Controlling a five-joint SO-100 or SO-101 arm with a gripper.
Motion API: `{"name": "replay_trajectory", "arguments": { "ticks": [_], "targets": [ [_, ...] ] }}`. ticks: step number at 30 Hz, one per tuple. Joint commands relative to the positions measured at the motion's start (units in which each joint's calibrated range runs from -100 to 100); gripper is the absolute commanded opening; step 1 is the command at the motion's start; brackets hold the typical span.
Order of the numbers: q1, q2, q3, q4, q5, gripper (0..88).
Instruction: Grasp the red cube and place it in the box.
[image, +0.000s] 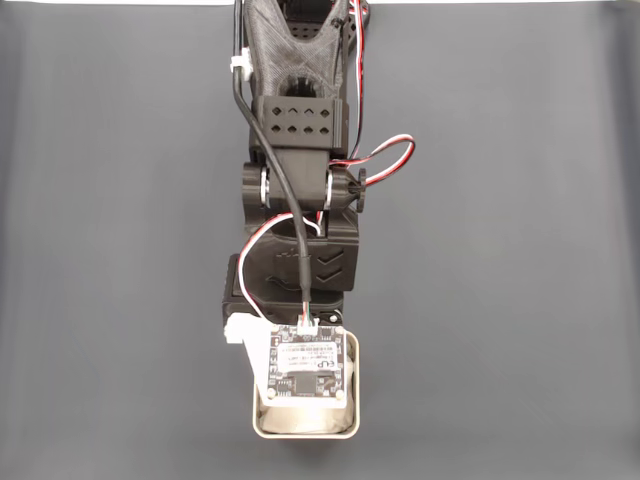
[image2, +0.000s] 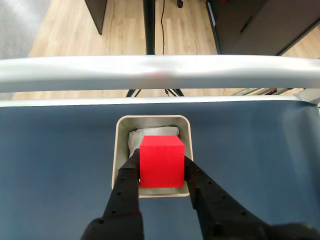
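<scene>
In the wrist view, the end effector (image2: 161, 167) sat nearest the camera, its two black fingers (image2: 125, 187) closed on the left and right faces of the red cube (image2: 161, 161). The cube hung squarely over the box (image2: 121, 145), covering the near part of its soft white lining (image2: 152, 134), with the pale rim showing on both sides and beyond it; whether the cube touched the lining could not be told. The box rested on a dark blue-grey worktop (image2: 55, 160), smooth and matte, spreading wide to either side of the box. Past the box ran the worktop's far edge and a pale metal rail (image2: 160, 71) across the whole width. Beyond the rail lay a light wooden floor (image2: 65, 30), a black stand leg (image2: 149, 25) and dark furniture (image2: 250, 25). In the fixed view from above, the black arm (image: 300, 180) reached down the picture to the box (image: 355, 400), a circuit board (image: 305, 365) on the wrist covering most of the box.
</scene>
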Motion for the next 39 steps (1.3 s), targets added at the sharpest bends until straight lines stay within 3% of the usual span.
{"name": "replay_trajectory", "arguments": {
  "ticks": [1, 5, 8, 39],
  "targets": [
    [-0.8, -2.24, -1.97, -1.08, -0.05, 8.6],
    [-0.72, -2.5, -1.52, -0.99, 0.88, 31.4],
    [-0.58, -2.93, -0.88, -2.22, 1.81, 36.3],
    [-0.44, -2.93, -0.7, -3.62, 0.0, 37.4]
  ]
}}
